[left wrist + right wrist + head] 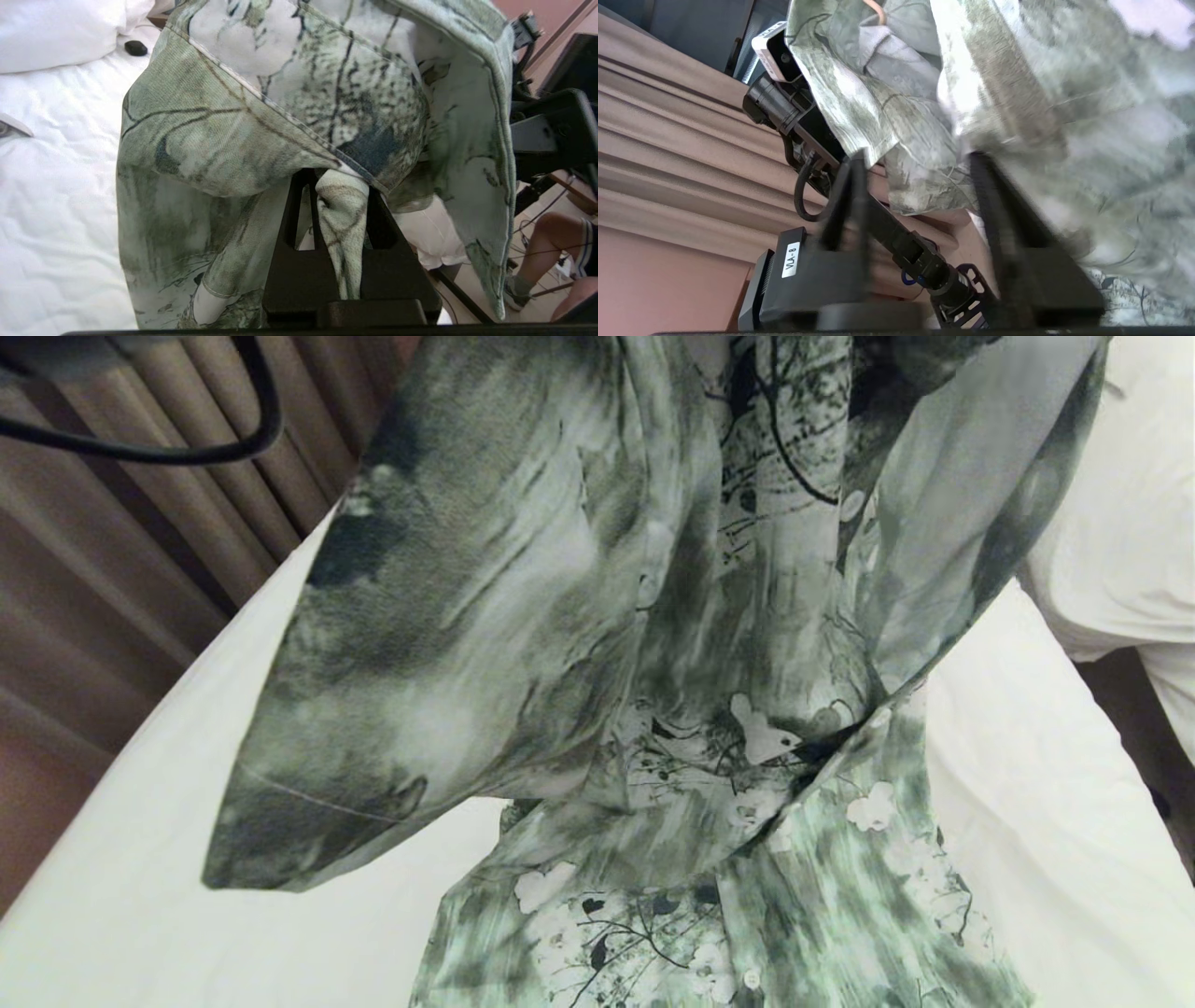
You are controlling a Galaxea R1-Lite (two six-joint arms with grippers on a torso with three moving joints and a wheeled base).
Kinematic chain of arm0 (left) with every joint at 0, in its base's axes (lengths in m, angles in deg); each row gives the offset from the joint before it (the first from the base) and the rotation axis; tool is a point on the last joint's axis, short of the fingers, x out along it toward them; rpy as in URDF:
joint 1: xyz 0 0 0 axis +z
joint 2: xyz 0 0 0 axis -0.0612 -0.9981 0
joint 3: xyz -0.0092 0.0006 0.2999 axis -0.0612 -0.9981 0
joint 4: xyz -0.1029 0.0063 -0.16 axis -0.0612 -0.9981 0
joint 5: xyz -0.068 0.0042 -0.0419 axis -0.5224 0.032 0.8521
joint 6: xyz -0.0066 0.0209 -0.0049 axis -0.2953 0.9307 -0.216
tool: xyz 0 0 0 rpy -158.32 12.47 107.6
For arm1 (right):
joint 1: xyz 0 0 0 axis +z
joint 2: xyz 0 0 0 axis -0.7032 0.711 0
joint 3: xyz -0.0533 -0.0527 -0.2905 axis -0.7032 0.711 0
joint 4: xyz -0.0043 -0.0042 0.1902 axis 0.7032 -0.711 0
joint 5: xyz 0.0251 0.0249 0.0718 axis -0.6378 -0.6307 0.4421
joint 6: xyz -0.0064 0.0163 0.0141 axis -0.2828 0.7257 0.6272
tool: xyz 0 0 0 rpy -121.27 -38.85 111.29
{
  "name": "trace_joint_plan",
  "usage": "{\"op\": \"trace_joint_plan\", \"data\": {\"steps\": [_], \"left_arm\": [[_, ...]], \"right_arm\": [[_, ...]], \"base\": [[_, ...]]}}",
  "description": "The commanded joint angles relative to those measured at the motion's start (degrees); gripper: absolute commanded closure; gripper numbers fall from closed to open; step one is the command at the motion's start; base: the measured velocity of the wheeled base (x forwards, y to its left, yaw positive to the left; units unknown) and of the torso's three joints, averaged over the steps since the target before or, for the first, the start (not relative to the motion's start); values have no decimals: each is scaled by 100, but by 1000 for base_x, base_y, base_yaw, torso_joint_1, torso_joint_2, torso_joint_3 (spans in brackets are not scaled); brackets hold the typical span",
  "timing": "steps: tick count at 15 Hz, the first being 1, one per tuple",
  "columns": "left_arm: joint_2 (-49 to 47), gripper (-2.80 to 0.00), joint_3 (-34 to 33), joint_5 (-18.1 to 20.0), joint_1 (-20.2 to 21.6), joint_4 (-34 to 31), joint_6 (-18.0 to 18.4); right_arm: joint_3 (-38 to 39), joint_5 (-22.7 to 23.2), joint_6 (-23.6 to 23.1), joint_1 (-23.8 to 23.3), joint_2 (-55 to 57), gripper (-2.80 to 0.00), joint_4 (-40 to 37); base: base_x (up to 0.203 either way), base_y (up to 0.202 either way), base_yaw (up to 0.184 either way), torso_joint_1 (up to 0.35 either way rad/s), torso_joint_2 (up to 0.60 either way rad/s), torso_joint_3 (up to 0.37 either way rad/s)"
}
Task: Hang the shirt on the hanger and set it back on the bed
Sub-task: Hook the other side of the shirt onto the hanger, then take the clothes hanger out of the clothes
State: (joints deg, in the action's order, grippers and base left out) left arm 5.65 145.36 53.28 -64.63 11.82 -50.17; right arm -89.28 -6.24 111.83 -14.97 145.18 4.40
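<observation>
Head view: you see the short-sleeved shirt (pixel 672 644), mottled green and white w/ white flowers and dark branches, held up close in front of the camera and filling most of the frame. Its lower part, w/ a white button, hangs down to the near edge over the bed (pixel 140 896), a long bed w/ a plain white, slightly wrinkled sheet. One sleeve flares out to the left, its hem free above the sheet. Brown pleated curtain (pixel 121 569) at far left; a black cable (pixel 187 453) loops across it. Bunched white bedding (pixel 1120 523) sits at far right.

Left wrist view: the left end effector (pixel 341 196), black, is clamped on a twisted fold of the shirt, fabric pinched between its fingers (pixel 299 219) and draping over and around them. White sheet and a pillow (pixel 56 32) lie beyond, w/ a small dark object (pixel 136 47) on the sheet by the pillow. A person's bare leg (pixel 546 252) shows past the bed's edge.

Right wrist view: the right end effector (pixel 920 186) has its fingers (pixel 850 200) spread apart; shirt fabric hangs into the gap and brushes one finger, but nothing is pinched. The left arm's black wrist hardware (pixel 794 116) is just beyond, cloth draped over it. A thin pale orange curved piece (pixel 878 11) peeks from the fabric folds; you cannot tell whether it is the hanger.
</observation>
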Motion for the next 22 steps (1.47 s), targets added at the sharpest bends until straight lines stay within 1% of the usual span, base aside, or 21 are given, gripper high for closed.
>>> {"op": "trace_joint_plan", "data": {"steps": [1,3,6,11,12,14,16,17,18,19,21,22], "left_arm": [[33,0,5,-13,-7,13,-3],[77,0,8,-5,-7,13,-3],[86,0,-18,-5,2,13,-20],[45,0,-166,-5,2,13,-47],[20,0,-176,-5,2,13,-56],[-122,0,-233,-13,2,14,-69],[-231,0,-255,-14,2,83,-69],[-298,0,-255,-14,-1,266,-48],[-358,0,-263,-14,-7,386,-32],[-394,0,-277,-10,-7,422,-29],[-476,0,-368,-5,-41,435,-37],[-495,0,-387,-5,-42,435,-56]], "right_arm": [[1,25,26,-1,-4,-280,-61],[-58,-42,26,-42,-10,-280,-470],[-217,-446,26,-237,-175,-280,-1226],[-799,-457,-14,-636,-509,-280,-1496],[-999,-453,-87,-652,-490,0,-1501],[-1606,-451,-135,-691,-294,0,-1573],[-2536,-450,-144,-743,56,0,-1990],[-3014,-452,-153,-748,280,0,-2281],[-3258,-441,-198,-745,453,0,-2406],[-3288,-429,-378,-741,633,0,-2499],[-3125,-424,-1397,-732,669,0,-2565],[-3056,-424,-1823,-737,669,0,-2608]], "base": [[0,0,0,0,0,0],[0,0,0,0,0,0],[0,0,0,0,0,0],[0,0,0,0,0,0],[0,0,0,0,0,0],[0,0,0,0,0,0],[0,0,0,0,0,0],[0,0,0,0,0,0],[0,0,0,0,0,0],[0,0,0,0,0,0],[0,0,0,0,0,0],[0,0,0,0,0,0]]}}
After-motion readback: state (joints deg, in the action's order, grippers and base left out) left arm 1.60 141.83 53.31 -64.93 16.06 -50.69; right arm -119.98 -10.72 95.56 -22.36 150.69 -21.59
